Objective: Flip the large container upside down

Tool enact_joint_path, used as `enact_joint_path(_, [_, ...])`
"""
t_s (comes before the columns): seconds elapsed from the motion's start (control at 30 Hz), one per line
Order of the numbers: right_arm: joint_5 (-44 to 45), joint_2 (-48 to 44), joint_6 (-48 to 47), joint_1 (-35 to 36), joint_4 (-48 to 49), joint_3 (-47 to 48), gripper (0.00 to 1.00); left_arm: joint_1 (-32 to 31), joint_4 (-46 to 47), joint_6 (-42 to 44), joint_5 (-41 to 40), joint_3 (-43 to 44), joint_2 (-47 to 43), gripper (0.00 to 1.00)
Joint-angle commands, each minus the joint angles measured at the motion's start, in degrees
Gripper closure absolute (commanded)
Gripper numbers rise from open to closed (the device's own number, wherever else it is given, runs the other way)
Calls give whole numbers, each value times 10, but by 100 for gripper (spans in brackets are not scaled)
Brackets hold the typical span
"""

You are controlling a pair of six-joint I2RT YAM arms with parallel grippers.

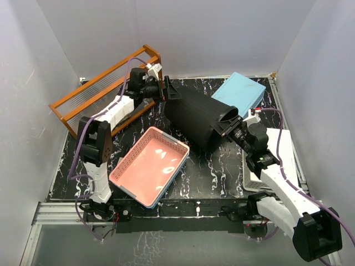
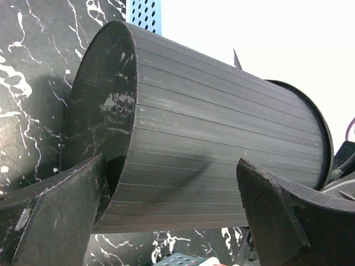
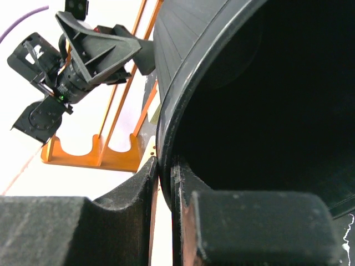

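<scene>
Large container (image 1: 197, 119): tall black ribbed bin, tapering, lying tilted on its side mid-table (image 1: 216, 172). The flat base points up-left and the open mouth points right. The inside is dark.

Right gripper (image 1: 228, 125): jaws closed on the container's rim, one finger inside the mouth and one outside.

Left gripper (image 1: 166, 91): at the container's base end, jaws spread wide. Cannot tell whether it touches.

Around the container:
- Pink basket (image 1: 150, 166) just beside its near-left flank.
- Blue perforated box (image 1: 239, 93) just behind its mouth end.
- Orange rack (image 1: 105, 88) beyond its base, behind the left arm.
- White basket (image 1: 252, 178) near its mouth, under the right arm.
</scene>
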Motion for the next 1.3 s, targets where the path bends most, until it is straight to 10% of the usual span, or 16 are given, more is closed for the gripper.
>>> enact_joint_path(0.0, [14, 6, 16, -4, -17, -19, 100, -13, 8, -50, 41, -17, -97, 1])
enact_joint_path(1.0, [-85, 241, 190, -3, 443, -153, 100, -79, 49, -106, 35, 1, -193, 1])
enact_joint_path(1.27, [-94, 339, 207, -3, 480, -126, 75, -104, 65, -111, 31, -28, -189, 1])
